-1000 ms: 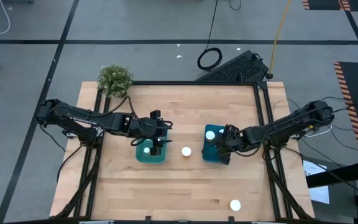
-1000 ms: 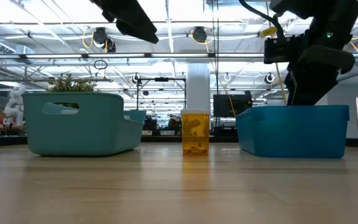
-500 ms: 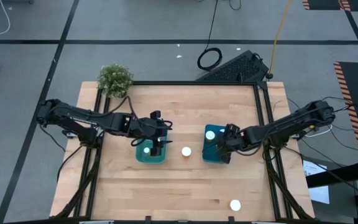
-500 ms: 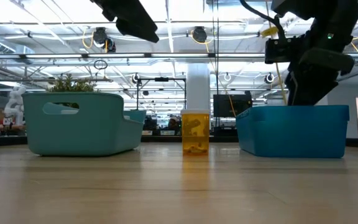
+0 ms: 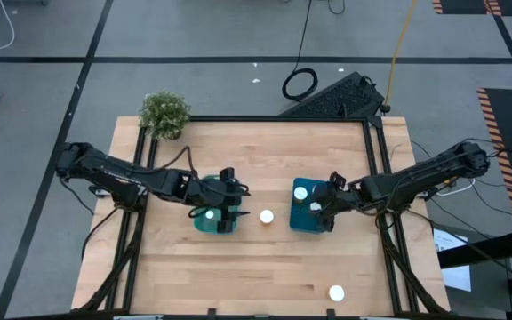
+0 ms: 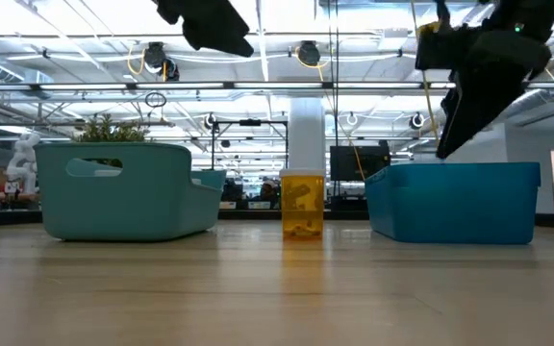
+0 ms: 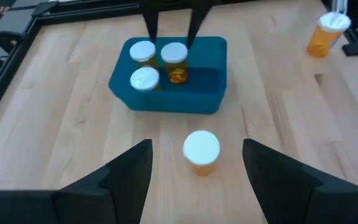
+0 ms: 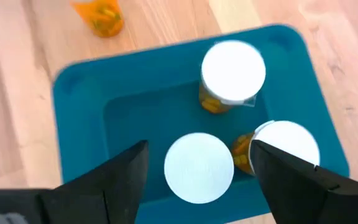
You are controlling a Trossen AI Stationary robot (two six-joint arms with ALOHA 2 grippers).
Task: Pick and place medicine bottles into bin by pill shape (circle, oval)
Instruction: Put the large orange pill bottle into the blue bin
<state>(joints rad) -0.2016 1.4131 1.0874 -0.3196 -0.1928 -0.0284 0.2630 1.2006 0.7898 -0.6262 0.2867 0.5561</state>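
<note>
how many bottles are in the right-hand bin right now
3. All three bottles stand grouped toward one end of the right bin; the other end is empty. None looks hidden.

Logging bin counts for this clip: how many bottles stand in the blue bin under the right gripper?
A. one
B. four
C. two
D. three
D: the right wrist view shows three white caps inside the blue bin, and the open right gripper holds none.

left bin (image 5: 204,220) contents mostly hidden by left arm | pill shapes too small to tell | low view: grippers cut off at top edge
</note>
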